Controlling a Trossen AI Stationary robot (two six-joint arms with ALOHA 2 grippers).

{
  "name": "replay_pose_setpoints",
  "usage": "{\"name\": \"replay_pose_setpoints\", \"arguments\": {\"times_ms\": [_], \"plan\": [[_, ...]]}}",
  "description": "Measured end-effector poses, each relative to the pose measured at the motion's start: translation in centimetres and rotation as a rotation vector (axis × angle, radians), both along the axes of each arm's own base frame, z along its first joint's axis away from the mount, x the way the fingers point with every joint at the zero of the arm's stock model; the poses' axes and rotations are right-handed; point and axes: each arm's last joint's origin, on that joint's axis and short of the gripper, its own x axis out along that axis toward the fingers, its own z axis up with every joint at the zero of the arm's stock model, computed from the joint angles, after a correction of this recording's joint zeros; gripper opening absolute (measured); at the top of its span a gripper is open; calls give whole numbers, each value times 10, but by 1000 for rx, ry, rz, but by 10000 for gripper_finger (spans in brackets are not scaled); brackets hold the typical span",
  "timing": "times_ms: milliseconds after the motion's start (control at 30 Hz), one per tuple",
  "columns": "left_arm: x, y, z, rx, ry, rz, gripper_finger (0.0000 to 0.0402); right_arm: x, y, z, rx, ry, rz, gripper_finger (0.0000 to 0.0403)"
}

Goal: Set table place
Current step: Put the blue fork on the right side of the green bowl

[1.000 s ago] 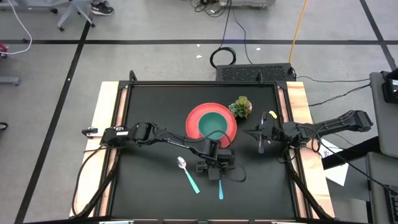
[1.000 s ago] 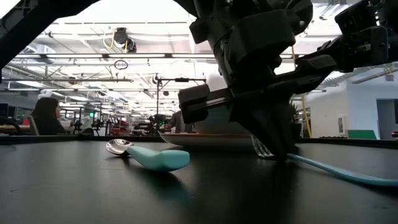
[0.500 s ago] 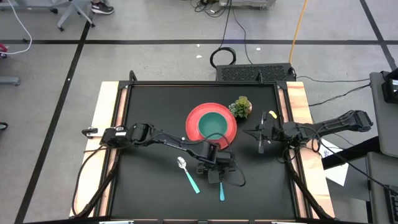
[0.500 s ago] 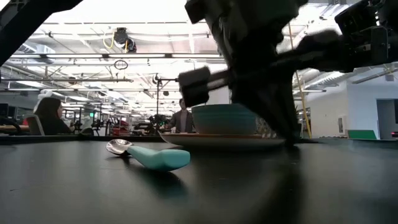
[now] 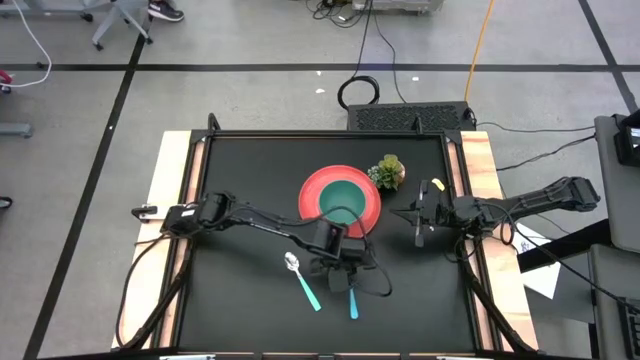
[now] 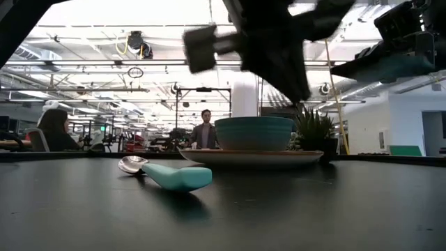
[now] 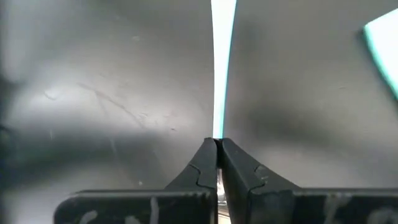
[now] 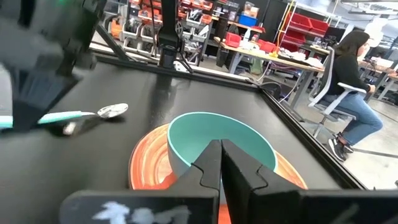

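Now you have the left gripper (image 7: 216, 163) clamped on a teal-handled utensil (image 5: 352, 301), lifted just off the table (image 5: 240, 170) near the red plate (image 5: 310, 192). Next, lay it beside the plate. Right gripper (image 8: 221, 163) waits, jaws together.

Overhead looks straight down, low camera skims the table (image 5: 250, 180); both share the teal bowl (image 5: 343, 200).
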Motion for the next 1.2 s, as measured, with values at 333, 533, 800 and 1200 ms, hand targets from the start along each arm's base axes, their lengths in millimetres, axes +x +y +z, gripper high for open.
{"name": "replay_pose_setpoints", "arguments": {"times_ms": [333, 533, 800, 1200], "plan": [[-24, 23, 53, -130, 36, 65, 5, 0, 0, 0, 3, 3, 0, 0], [-38, 31, 63, -139, 126, 101, 5, 0, 0, -1, 3, 4, 0, 0], [-49, 50, 63, -140, 250, 155, 5, 0, 0, -1, 0, 8, 0, 0], [-51, 64, 71, -177, 204, 68, 5, 0, 0, -1, 6, 6, -1, 0]]}}
